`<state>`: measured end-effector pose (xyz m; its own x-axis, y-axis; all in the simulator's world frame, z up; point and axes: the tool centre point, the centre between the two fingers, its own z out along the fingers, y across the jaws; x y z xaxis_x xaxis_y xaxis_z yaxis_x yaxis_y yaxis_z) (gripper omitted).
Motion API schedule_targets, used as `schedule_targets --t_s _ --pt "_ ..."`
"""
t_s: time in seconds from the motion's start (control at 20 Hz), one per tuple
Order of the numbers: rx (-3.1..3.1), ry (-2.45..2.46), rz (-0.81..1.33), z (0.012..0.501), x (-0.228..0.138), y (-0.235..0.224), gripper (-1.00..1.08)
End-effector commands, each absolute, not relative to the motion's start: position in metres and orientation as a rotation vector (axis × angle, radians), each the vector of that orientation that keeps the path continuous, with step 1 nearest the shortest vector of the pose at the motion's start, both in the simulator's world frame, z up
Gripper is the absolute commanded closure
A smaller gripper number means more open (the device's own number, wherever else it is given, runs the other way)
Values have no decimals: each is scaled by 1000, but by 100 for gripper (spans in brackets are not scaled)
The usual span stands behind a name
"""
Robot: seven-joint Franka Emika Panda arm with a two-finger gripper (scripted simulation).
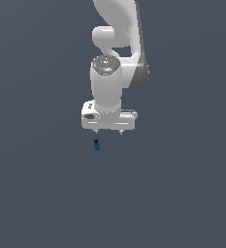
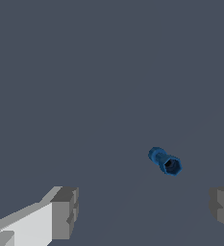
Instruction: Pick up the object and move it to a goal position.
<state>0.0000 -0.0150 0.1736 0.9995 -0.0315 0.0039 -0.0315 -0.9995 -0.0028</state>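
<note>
**Flat grey ground, open jaws, blue piece standing free**

Plain slate-grey ground (image 1: 37, 193) fills both views, with no edge, seam or marking to orient you. From the exterior view you get the whole picture of the white arm (image 1: 117, 53) coming down from the top of the frame, its wrist pointing straight down and the gripper (image 1: 108, 131) showing as a wide white bar with two short fingertips poking out beneath it. You can see those tips set well apart, so read the jaws as wide open with nothing between them.

Look just below the tip on the exterior view's left and you find the object (image 1: 96, 144): a tiny blue upright piece with a darker top, far smaller than the gripper. In that view it appears a little below the fingertip, with a sliver of grey between them, but you cannot tell from here whether it stands directly under the finger or nearer or farther in the scene.

Your wrist view fills in what the exterior one cannot. There the object (image 2: 165, 162) shows as a short blue cylinder with a dark hexagonal end face turned toward the camera, and its shape is far clearer. You also see the two grey finger pads (image 2: 65, 214) at opposite edges of the frame, a broad gap of bare ground between them. The object sits within that gap, closer to one pad than the other, touching neither.

The wrist view shows you nothing of the arm.
</note>
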Motion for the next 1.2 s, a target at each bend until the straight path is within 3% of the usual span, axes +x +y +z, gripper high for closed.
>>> schedule_targets --t_s 0.0,0.65,1.15 --pt "-3138 49 -6 174 0 -15 -92" --pt "-3143 -49 -16 182 -1 -4 -92" --pt "-3130 202 -9 154 -3 -27 -92"
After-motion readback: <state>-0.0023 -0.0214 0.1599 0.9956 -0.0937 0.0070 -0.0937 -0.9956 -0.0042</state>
